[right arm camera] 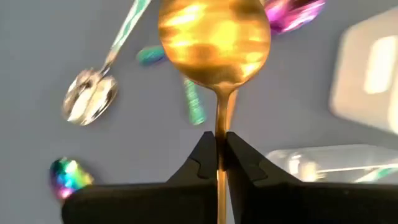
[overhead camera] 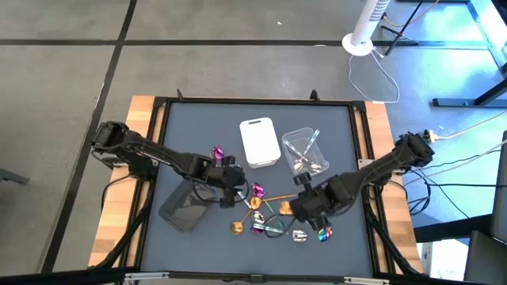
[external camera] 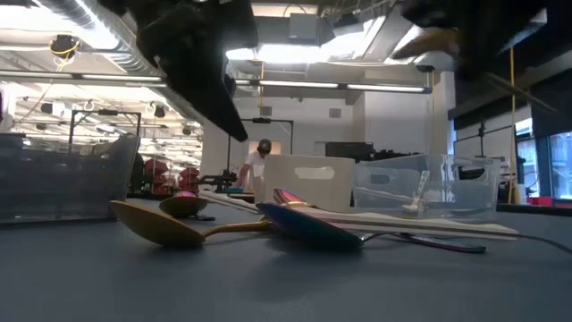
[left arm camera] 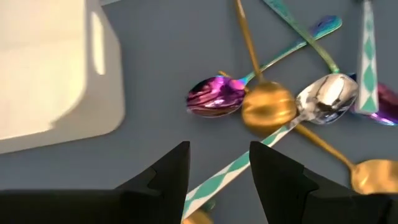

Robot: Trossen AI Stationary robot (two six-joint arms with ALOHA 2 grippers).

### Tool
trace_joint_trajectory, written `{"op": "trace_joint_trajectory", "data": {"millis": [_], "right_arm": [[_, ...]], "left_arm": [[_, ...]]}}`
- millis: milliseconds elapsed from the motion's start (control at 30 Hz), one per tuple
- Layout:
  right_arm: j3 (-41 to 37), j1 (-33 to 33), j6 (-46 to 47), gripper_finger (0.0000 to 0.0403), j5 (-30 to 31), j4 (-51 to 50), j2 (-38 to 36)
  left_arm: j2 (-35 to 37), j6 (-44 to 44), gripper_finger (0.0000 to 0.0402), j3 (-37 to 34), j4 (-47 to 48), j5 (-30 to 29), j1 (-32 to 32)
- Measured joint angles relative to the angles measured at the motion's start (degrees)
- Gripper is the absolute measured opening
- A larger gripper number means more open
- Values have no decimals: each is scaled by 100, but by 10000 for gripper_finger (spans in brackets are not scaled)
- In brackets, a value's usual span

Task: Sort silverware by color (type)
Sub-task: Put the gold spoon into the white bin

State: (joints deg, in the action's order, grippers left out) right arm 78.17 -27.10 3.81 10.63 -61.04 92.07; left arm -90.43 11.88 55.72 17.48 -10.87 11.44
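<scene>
Pinching a gold spoon (right arm camera: pixel 214 37) by its handle, your right gripper (right arm camera: pixel 217 146) holds it above the tabletop (overhead camera: pixel 198 127). Your left gripper (left arm camera: pixel 217 168) hovers, fingers partly open, over scattered silverware (overhead camera: pixel 269 218).

Both arms are dark, near-black, built of jointed tubular segments with bulkier rounded housings at the joints. The left gripper (left arm camera: pixel 217 180) has two matte black, angular, wedge-shaped fingers. The right gripper (right arm camera: pixel 221 163) has the same black fingers, with stepped notches along the inner edges.
</scene>
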Motion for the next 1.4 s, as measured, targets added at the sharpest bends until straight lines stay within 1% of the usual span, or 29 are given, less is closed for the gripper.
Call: {"op": "trace_joint_trajectory", "data": {"millis": [133, 200, 400, 533, 667, 767, 967, 1267, 1400], "right_arm": [[328, 517, -192, 2, 205, 9, -4], [413, 809, -283, 2, 297, 101, -10], [435, 1827, -433, 2, 204, 905, -11], [435, 2507, -437, 2, -75, 1389, -9], [434, 3107, -578, 2, -575, 1766, -9], [320, 3460, -588, 2, -946, 2235, -9], [-41, 3938, -484, 3, -1625, 2861, -7], [-332, 4273, 689, 2, -2295, 2835, 19], [-339, 4304, 978, 2, -2559, 2837, 318]], "left_arm": [[0, 18, 162, -259, -680, 309, 7], [0, 20, 162, -350, -896, 340, 34], [0, 6, 162, -375, -1188, 350, 114], [0, 4, 162, -375, -1218, 349, 153], [0, 4, 162, -375, -1223, 350, 175], [0, 4, 162, -375, -1223, 349, 175], [0, 2, 162, -375, -1255, 349, 173], [0, -42, 162, -375, -1479, 347, 172], [0, -42, 162, -375, -1494, 347, 170]]}}
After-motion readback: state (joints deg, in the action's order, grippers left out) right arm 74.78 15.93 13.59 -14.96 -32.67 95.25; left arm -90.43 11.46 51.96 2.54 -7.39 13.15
